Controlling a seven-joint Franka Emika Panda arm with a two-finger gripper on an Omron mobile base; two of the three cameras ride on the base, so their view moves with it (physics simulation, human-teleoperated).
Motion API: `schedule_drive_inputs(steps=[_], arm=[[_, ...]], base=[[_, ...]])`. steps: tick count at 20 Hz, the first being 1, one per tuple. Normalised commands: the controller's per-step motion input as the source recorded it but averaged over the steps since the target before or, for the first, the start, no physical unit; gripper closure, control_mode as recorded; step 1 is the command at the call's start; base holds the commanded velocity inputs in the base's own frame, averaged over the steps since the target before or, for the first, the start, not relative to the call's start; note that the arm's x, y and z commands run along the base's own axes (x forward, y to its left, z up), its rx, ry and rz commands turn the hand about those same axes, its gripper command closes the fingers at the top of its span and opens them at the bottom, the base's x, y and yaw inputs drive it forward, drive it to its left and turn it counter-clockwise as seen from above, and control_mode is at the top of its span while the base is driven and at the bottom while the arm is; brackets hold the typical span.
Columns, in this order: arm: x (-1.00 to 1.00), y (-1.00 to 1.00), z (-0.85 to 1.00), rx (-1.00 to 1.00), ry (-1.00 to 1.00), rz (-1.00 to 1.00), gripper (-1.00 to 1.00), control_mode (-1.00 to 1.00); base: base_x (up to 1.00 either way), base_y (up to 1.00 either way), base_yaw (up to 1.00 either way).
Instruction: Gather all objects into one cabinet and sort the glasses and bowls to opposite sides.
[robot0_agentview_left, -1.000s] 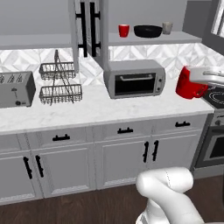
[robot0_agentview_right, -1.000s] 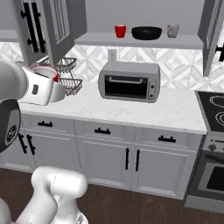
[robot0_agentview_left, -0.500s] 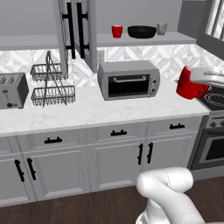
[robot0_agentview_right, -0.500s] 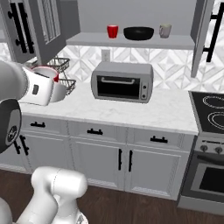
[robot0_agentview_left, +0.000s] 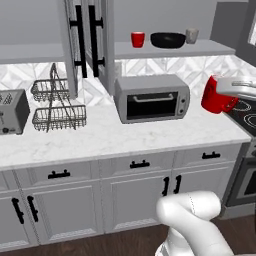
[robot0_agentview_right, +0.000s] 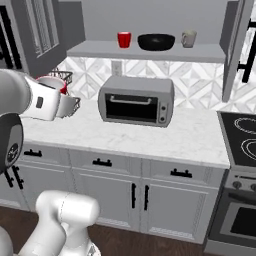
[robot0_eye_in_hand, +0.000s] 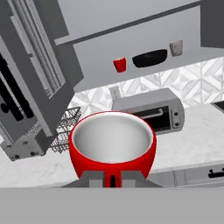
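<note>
— Marble bench (robot0_agentview_left: 115, 137) is carrying what?
— Toaster oven (robot0_agentview_left: 151, 98), wire rack (robot0_agentview_left: 56, 107) and toaster (robot0_agentview_left: 13, 112) are sitting on it.
— And the hand (robot0_eye_in_hand: 113, 179)?
— It is gripping a red cup (robot0_eye_in_hand: 112, 146) tightly by the handle, rim tipped toward the camera, out over the bench edge.
— What is sitting on the shelf (robot0_agentview_right: 150, 50)?
— Another red cup (robot0_agentview_right: 124, 39) at the left, black bowl (robot0_agentview_right: 156, 41) beside it, grey cup (robot0_agentview_right: 188, 38) at the right, doors (robot0_agentview_left: 85, 42) standing open.

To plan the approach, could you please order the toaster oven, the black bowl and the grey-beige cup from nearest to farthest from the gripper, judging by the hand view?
From the gripper, shut on a red cup:
1. Toaster oven, on the counter.
2. Black bowl, mid-shelf.
3. Grey-beige cup, beyond the bowl.
</note>
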Motion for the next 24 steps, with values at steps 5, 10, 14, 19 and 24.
schedule_drive_inputs(steps=[5, 10, 14, 19, 24], arm=[[0.00, 0.00, 0.00, 0.00, 0.00, 0.00, 1.00, 1.00], [0.00, 0.00, 0.00, 0.00, 0.00, 0.00, 1.00, 1.00], [0.00, 0.00, 0.00, 0.00, 0.00, 0.00, 1.00, 1.00], [0.00, 0.00, 0.00, 0.00, 0.00, 0.00, 1.00, 1.00], [0.00, 0.00, 0.00, 0.00, 0.00, 0.00, 1.00, 1.00]], base=[[0.47, -0.14, 0.00], [0.38, -0.46, 0.00], [0.33, -0.46, 0.00], [0.27, -0.37, 0.00], [0.36, -0.21, -0.08]])
